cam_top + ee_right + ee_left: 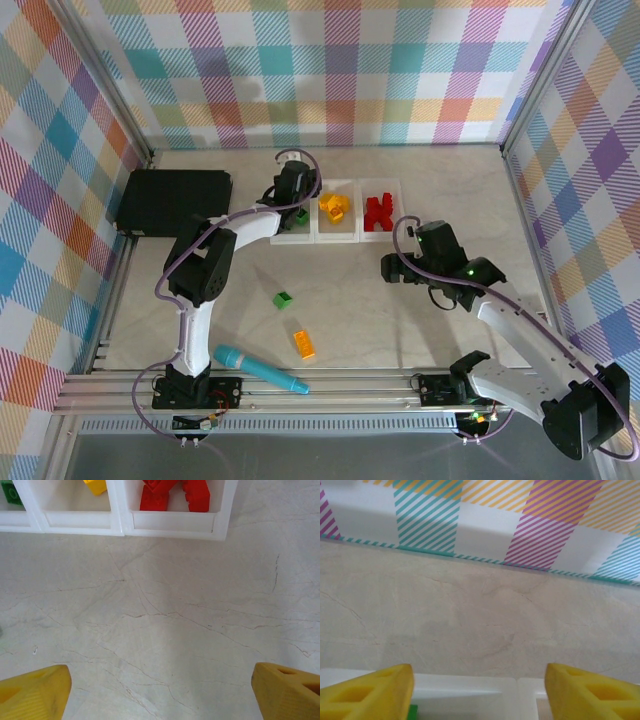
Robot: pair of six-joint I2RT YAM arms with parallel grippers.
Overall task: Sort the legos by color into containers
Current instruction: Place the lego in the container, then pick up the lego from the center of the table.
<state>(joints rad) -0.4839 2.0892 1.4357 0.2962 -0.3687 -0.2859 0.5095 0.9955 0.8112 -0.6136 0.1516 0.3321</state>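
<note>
Containers [337,238] hold green, yellow and red legos [377,212]; left gripper [479,692] and right gripper [161,690] spread, empty

The whole counter [400,320] is seen from high above its near edge. The trays [337,239] are shared by all views: skimmed closely by the left wrist camera facing the back wall [330,70], overlooked from farther by the right.

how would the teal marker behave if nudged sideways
The teal marker looks round-bodied and lies flat on the table, so a sideways nudge would probably roll it. One end looks thicker than the other, so it may curve rather than roll straight. It looks like rigid, smooth plastic, so it likely won't bend but could slip in a pinch.
</note>
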